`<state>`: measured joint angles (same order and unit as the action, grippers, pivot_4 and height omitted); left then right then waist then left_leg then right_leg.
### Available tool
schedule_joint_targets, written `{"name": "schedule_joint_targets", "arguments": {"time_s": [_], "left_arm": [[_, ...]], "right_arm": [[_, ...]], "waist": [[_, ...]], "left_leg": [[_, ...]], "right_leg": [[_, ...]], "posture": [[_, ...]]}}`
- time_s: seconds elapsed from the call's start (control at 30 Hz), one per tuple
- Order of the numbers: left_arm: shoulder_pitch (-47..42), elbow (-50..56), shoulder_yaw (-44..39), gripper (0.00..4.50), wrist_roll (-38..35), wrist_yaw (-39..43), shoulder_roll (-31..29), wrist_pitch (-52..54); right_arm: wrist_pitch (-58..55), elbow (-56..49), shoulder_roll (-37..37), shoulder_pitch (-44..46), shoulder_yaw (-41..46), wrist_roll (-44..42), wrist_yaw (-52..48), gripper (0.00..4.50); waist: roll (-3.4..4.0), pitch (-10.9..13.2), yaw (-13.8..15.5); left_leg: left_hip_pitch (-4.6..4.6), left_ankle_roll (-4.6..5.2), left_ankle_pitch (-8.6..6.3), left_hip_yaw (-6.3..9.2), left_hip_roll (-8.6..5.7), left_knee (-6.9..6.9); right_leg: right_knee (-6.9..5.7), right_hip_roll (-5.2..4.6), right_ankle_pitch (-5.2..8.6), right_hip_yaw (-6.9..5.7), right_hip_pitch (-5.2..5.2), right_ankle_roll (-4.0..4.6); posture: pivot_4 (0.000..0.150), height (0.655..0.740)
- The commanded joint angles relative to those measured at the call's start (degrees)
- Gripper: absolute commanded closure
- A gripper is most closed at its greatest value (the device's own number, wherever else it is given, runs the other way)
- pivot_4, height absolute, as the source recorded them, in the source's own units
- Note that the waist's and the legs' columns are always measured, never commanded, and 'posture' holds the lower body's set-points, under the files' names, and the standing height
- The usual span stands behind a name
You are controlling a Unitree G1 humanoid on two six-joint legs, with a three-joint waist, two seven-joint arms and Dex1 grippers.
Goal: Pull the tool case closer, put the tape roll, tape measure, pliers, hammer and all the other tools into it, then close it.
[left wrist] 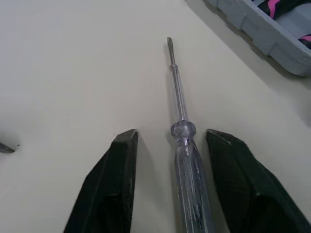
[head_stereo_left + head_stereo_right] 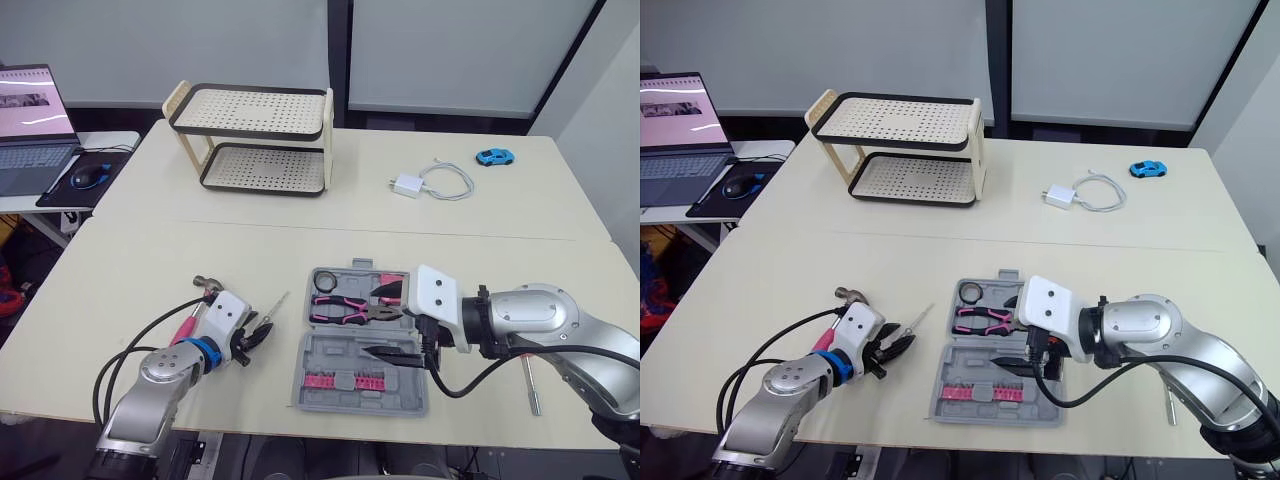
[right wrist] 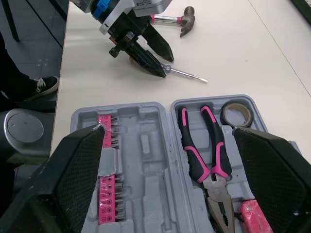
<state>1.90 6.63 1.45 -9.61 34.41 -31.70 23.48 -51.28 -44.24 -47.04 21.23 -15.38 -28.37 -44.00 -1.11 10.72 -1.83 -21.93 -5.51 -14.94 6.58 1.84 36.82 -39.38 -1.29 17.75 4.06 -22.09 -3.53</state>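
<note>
The grey tool case (image 2: 330,352) lies open near the table's front edge. Pink-handled pliers (image 3: 204,156) and a tape roll (image 3: 236,113) rest in its far half, with a pink item (image 3: 255,216) beside them. My right gripper (image 3: 168,130) hovers open over the case, nothing between its fingers. Left of the case lies a clear-handled screwdriver (image 1: 181,127); my left gripper (image 2: 255,335) is open with a finger on each side of its handle. The pink-handled hammer (image 2: 203,292) lies beside my left wrist, partly hidden.
A thin metal tool (image 2: 533,385) lies on the table right of the case, by my right arm. A two-tier rack (image 2: 255,140), a white charger with cable (image 2: 430,183) and a blue toy car (image 2: 494,157) stand at the back. A laptop (image 2: 30,125) sits on a side table at left.
</note>
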Motion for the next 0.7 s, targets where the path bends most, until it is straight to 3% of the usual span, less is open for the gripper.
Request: {"name": "schedule_joint_targets", "arguments": {"time_s": [0.03, 0.1, 0.23, 0.43, 0.6, 0.7], "left_arm": [[0.62, -1.37, 1.38, 3.77, 1.14, 0.29, 0.31, 0.03], [0.73, -1.17, 1.05, 4.29, 0.95, 0.6, 0.11, -0.36], [3.0, 3.4, -3.21, 4.28, -2.52, 2.86, -1.58, -1.17], [5.34, 12.79, -7.44, 4.28, -8.47, 15.32, -9.6, -7.06], [-0.8, 17.97, -1.59, 4.28, -9.69, 25.97, -16.22, -7.83], [-5.78, 17.67, 3.03, 4.28, -7.14, 27.58, -15.94, -8.66]], "right_arm": [[-0.27, -2.24, -1.17, -0.67, 2.57, -1.15, -0.51, 0.0], [-0.51, -2.57, -1.31, -1.19, 3.16, -1.4, -0.39, 0.0], [-0.57, -3.84, -0.88, -2.51, 4.74, -2.34, 0.42, 0.0], [-0.65, -6.01, -2.18, -5.75, 10.66, -5.73, 0.04, 0.0], [-2.02, -7.62, -8.2, -10.73, 15.95, -9.04, -3.08, 0.0], [-1.66, -7.97, -11.09, -13.45, 17.27, -9.11, -3.87, 0.0]], "waist": [[0.0, 0.0, 0.01], [0.02, -0.01, 0.01], [0.01, -0.01, -0.23], [0.01, 0.01, 0.17], [0.06, 0.0, 0.4], [0.06, 0.0, 0.12]], "left_leg": [[0.0, 0.0, 0.0, 0.0, 0.0, 0.0], [0.01, 0.0, 0.0, 0.0, 0.0, 0.0], [0.01, 0.0, 0.0, 0.0, 0.0, 0.0], [-0.05, 0.0, 0.0, 0.04, 0.01, -0.07], [-0.1, -0.01, -0.01, -0.02, -0.01, -0.07], [-0.08, 0.0, -0.01, -0.06, -0.01, -0.12]], "right_leg": [[0.0, 0.0, 0.0, 0.0, 0.0, 0.0], [0.0, 0.0, 0.0, 0.0, 0.01, 0.0], [0.0, 0.0, 0.0, 0.01, 0.01, 0.0], [0.05, 0.0, 0.0, -0.03, -0.04, 0.0], [0.43, -0.03, -0.03, -0.03, 0.09, -0.05], [0.43, -0.03, -0.03, -0.01, 0.09, -0.06]], "posture": [[0.15, 0.735], [0.15, 0.735], [0.15, 0.735], [0.15, 0.735], [0.15, 0.735], [0.15, 0.735]]}}
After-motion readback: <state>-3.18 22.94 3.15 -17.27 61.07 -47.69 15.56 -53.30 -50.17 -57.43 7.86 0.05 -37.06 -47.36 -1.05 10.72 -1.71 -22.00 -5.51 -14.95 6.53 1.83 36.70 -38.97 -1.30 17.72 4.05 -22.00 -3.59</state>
